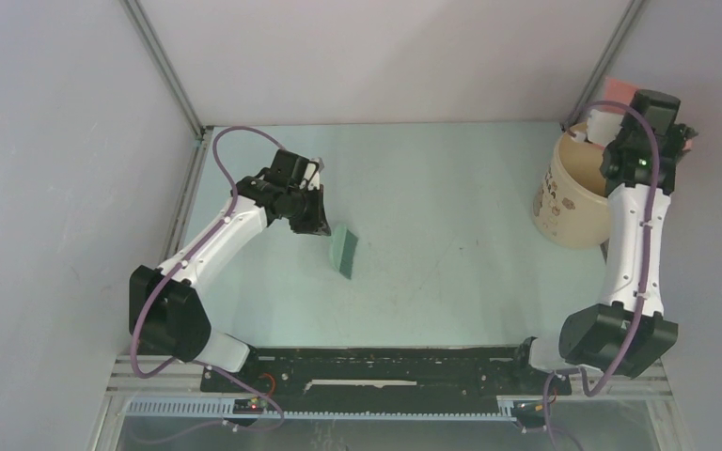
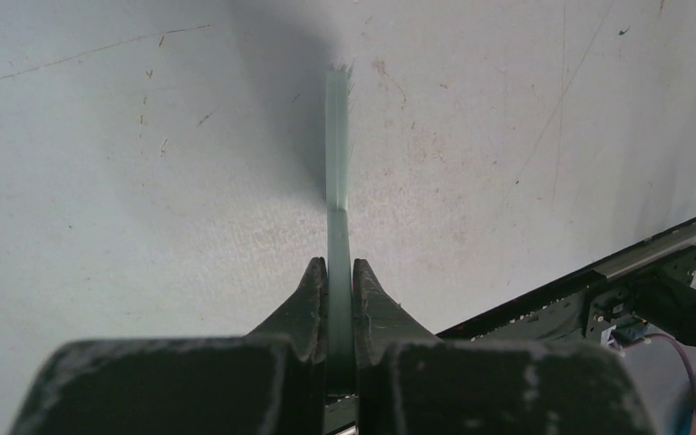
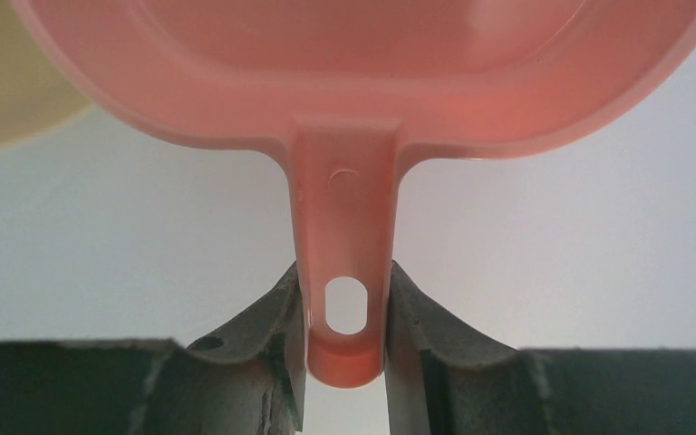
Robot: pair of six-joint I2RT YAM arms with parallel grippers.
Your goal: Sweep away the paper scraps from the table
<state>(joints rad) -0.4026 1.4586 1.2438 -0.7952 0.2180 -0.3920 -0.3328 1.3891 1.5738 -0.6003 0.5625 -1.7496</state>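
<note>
Overhead view of a pale green bench [image 1: 451, 188] with two robot arms. No paper scraps show anywhere on its surface in any view. Only faint scuffs and scratches mark it. Whether scraps lie in the bucket or the dustpan cannot be seen.

At the far right corner stands a cream bucket [image 1: 569, 197]. The right fingers [image 1: 653, 132] are raised at its far rim and pinch the handle of a salmon-pink dustpan [image 1: 620, 91]. In the right wrist view, the right fingers [image 3: 344, 281] press on both sides of the handle at its hanging hole. The pan [image 3: 372, 72] spreads away beyond them, its long axis running straight out from the fingers. A slice of the bucket [image 3: 9, 91] shows at upper left. The pan's inside is hidden from this angle.

On the left half of the bench, well apart from the bucket, the left fingers [image 1: 312, 218] are closed on a teal-green brush [image 1: 343, 252]. The left wrist view shows the left fingers [image 2: 339, 267] clamping the thin brush [image 2: 338, 163] edge-on. It points straight ahead, with its bristle tips down near the bench.

The right arm is much the nearer to the bucket, so any emptying likely falls to it. With nothing loose visible on the bench, the sweeping itself appears done. What likely remains is setting the pan back down.
</note>
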